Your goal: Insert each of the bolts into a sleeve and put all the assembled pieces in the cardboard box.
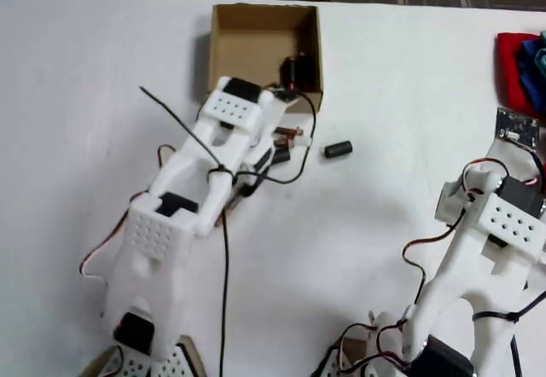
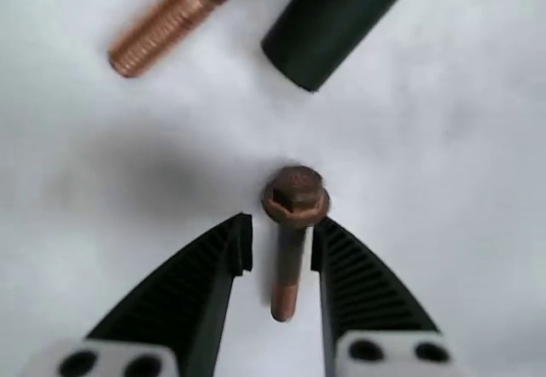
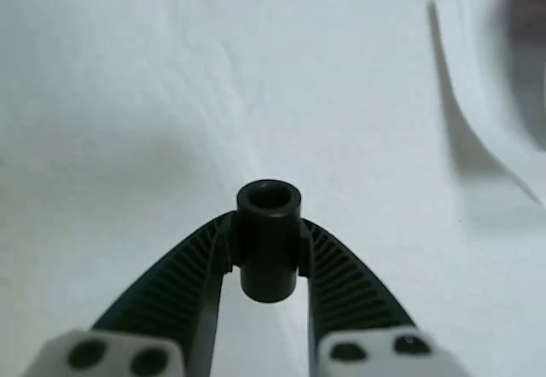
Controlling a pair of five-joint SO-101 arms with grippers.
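Note:
My left gripper (image 2: 281,253) is open just above the table, its fingers straddling a copper bolt (image 2: 292,223) that lies between them with small gaps on both sides. Just beyond it lie a second bolt (image 2: 166,27) and a black sleeve (image 2: 337,19). In the high view that gripper (image 1: 284,143) sits just in front of the cardboard box (image 1: 223,49), with the bolts (image 1: 293,133) at its tip and the loose sleeve (image 1: 339,149) to their right. A dark piece (image 1: 294,70) lies inside the box. My right gripper (image 3: 266,245) is shut on another black sleeve (image 3: 269,211), held with its bore showing.
A red cloth (image 1: 519,61) lies at the table's far right edge. The right arm (image 1: 503,223) stands near the right edge of the table. A white sheet edge (image 3: 478,113) lies beyond the right gripper. Black cables (image 1: 223,249) trail along the left arm.

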